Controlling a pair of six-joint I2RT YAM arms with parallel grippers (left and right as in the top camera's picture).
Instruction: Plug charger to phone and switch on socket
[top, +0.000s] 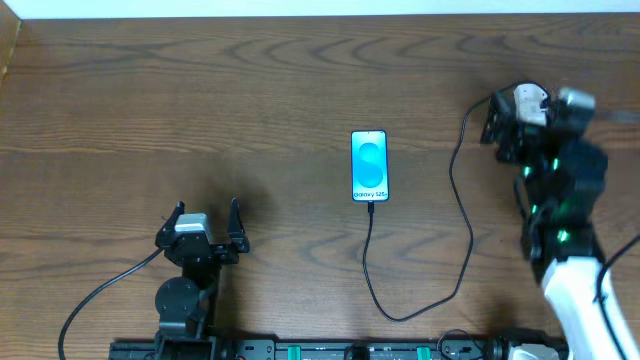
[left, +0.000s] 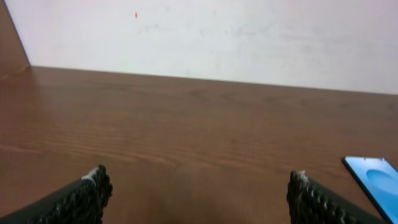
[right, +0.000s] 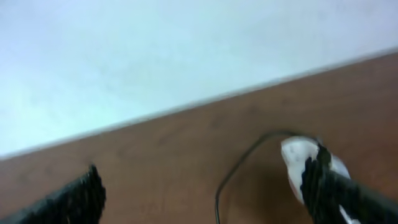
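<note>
Overhead only: phone (top: 369, 166) flat on the table (top: 200, 90), screen lit blue, ahead of and to the right of the left gripper (top: 206, 214), well apart from it, and well to the left of the right gripper (top: 500, 125). Also overhead only: full run of the charger (top: 369, 225), black cable running from the phone's near edge, looping back past the level of the left gripper, then rising on the right to the power strip. Seating of the plug tip in the phone not determinable at this size. Left wrist view: one corner of the phone (left: 376, 183) only, ahead of and outside the finger (left: 317, 202) at the picture's right; otherwise bare wood ahead and a pale wall (left: 199, 37) beyond. Right wrist view, blurred: white power strip on the table well below the gripper, partly behind the finger (right: 348, 194) at the picture's right; a stretch of cable curving away from the power strip. Left gripper: jaws spread wide, nothing between them, nothing touched. Right gripper: jaws spread fully, nothing pinched, power strip on the table well below the fingers.
</note>
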